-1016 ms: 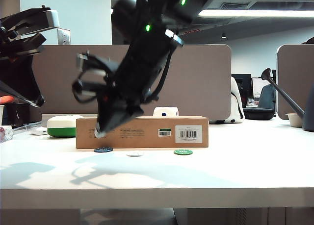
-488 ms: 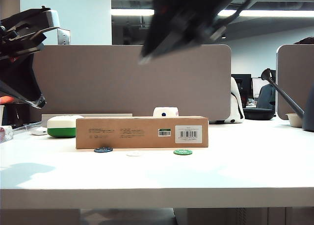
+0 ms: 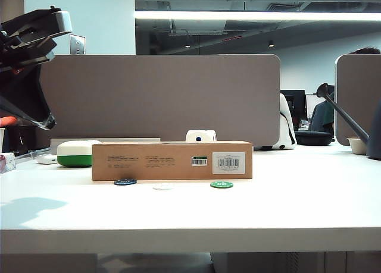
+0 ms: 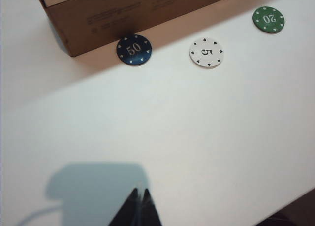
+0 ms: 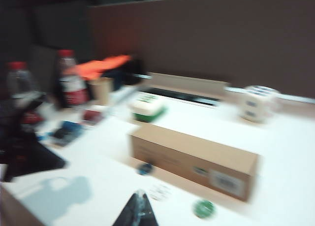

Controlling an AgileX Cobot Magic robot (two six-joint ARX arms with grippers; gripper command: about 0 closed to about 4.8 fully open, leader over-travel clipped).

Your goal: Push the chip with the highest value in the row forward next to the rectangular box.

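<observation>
The 50 chip [image 4: 134, 49] already lies against the rectangular box [image 3: 172, 160], ahead of the 5 [image 4: 206, 52] and 20 [image 4: 268, 19] — nothing remains but keeping clear. Left fingers [image 4: 139, 206] and right fingers [image 5: 138, 209], both clenched, hang high above the worktop [image 3: 196, 213].

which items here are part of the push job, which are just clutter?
Job:
blue 50 chip, against the brown cardboard box
white 5 chip
green 20 chip
left gripper, jaws shut, held back from the chips
right gripper, jaws shut, raised

Clutter:
white-and-green case
bottles
paper cup
</observation>
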